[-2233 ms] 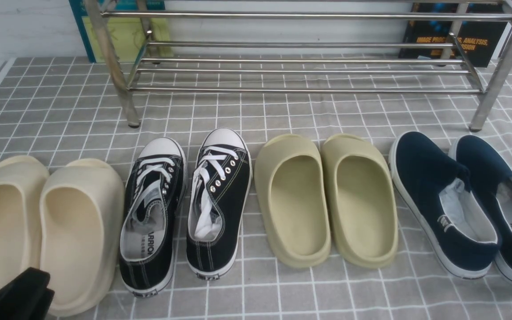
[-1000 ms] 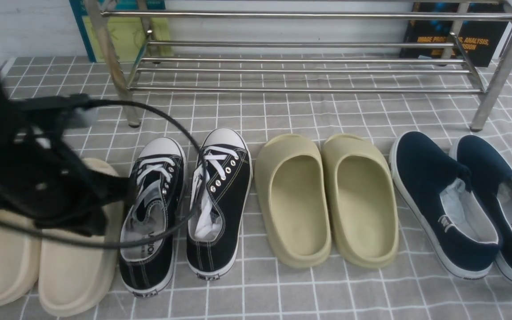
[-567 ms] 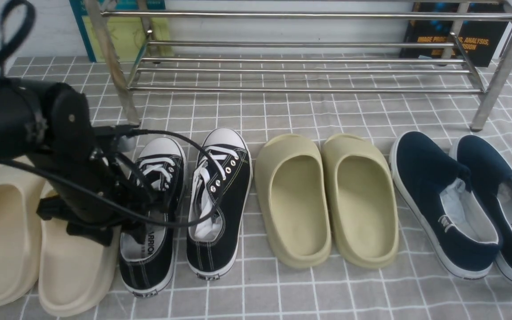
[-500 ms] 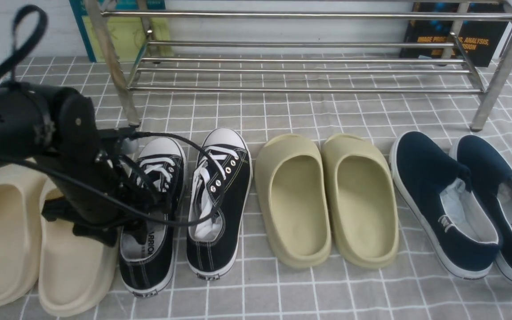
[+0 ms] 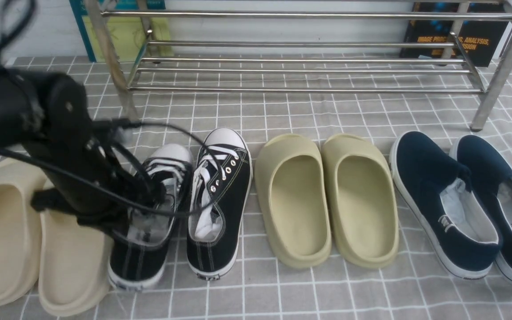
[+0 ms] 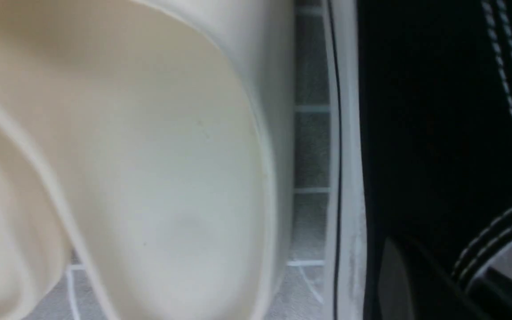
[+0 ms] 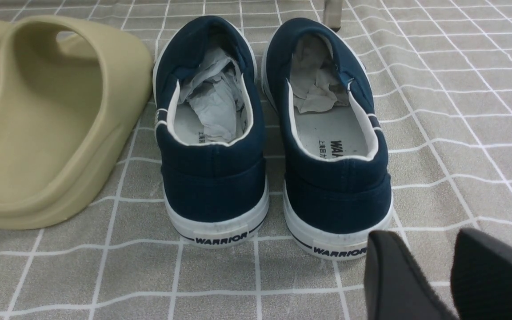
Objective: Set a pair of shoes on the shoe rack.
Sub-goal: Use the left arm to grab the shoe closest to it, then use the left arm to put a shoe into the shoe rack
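Two black canvas sneakers with white laces and toe caps make up the pair of shoes. The left sneaker (image 5: 138, 260) is tilted, heel raised off the cloth, and my left gripper (image 5: 134, 218) is shut on its left side wall by the opening. In the left wrist view that sneaker's black canvas (image 6: 425, 111) sits between the dark fingers (image 6: 398, 275). The right sneaker (image 5: 220, 200) lies flat beside it. The steel shoe rack (image 5: 300, 71) stands at the back with bare bars. My right gripper (image 7: 425, 238) is open, low over the cloth in front of the navy slip-ons (image 7: 274, 133).
Cream foam slides (image 5: 7, 231) lie directly left of the held sneaker, beneath my left arm. Olive slides (image 5: 327, 200) and navy slip-ons (image 5: 442, 204) fill the row to the right. Books lean on the wall behind the rack. A grey checked cloth (image 5: 282, 115) covers the surface.
My left arm swung in from the left, dropped onto the left sneaker and shut on its side. The sneaker has since tipped, its heel lifted and shifted slightly left.
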`<action>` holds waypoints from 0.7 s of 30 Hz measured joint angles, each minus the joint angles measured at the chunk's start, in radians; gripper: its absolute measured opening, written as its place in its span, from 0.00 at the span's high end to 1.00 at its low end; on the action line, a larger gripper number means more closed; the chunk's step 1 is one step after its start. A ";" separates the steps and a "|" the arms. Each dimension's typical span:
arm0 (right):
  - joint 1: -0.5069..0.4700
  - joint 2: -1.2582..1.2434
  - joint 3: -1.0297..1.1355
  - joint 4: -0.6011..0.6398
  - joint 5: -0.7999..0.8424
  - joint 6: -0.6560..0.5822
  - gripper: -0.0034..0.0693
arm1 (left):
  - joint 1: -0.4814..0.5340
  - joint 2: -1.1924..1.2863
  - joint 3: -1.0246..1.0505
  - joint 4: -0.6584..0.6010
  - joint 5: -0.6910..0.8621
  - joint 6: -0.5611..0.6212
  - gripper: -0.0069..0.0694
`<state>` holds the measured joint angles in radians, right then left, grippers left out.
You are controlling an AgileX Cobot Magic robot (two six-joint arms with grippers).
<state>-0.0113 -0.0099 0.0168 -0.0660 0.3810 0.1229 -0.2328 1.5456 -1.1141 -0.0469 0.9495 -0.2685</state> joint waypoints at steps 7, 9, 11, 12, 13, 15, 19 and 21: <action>0.000 0.000 0.000 0.000 0.000 0.000 0.62 | 0.000 -0.018 -0.207 -0.007 0.028 0.000 0.93; 0.000 0.000 0.000 0.000 0.000 0.000 0.62 | 0.000 0.023 -0.264 -0.012 0.045 0.000 0.93; 0.000 0.000 0.000 0.000 0.000 0.000 0.62 | 0.000 0.074 -0.305 -0.016 0.055 0.000 0.93; 0.000 0.000 0.000 0.000 0.000 0.000 0.62 | 0.000 0.105 -0.335 -0.017 0.060 -0.006 0.93; 0.000 0.000 0.000 0.000 0.000 0.000 0.62 | 0.000 0.136 -0.361 -0.017 0.064 -0.010 0.93; 0.000 0.000 0.000 0.000 0.000 0.000 0.62 | 0.000 0.198 -0.416 -0.019 0.067 -0.017 0.93; 0.000 0.000 0.000 0.000 0.000 0.000 0.62 | 0.001 0.304 -0.527 -0.020 0.070 -0.020 0.93; 0.000 0.000 0.000 0.000 0.000 0.000 0.62 | 0.011 0.359 -0.601 -0.039 0.070 -0.026 0.93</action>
<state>-0.0113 -0.0099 0.0168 -0.0660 0.3810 0.1229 -0.2219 1.9044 -1.7146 -0.0859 1.0193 -0.2950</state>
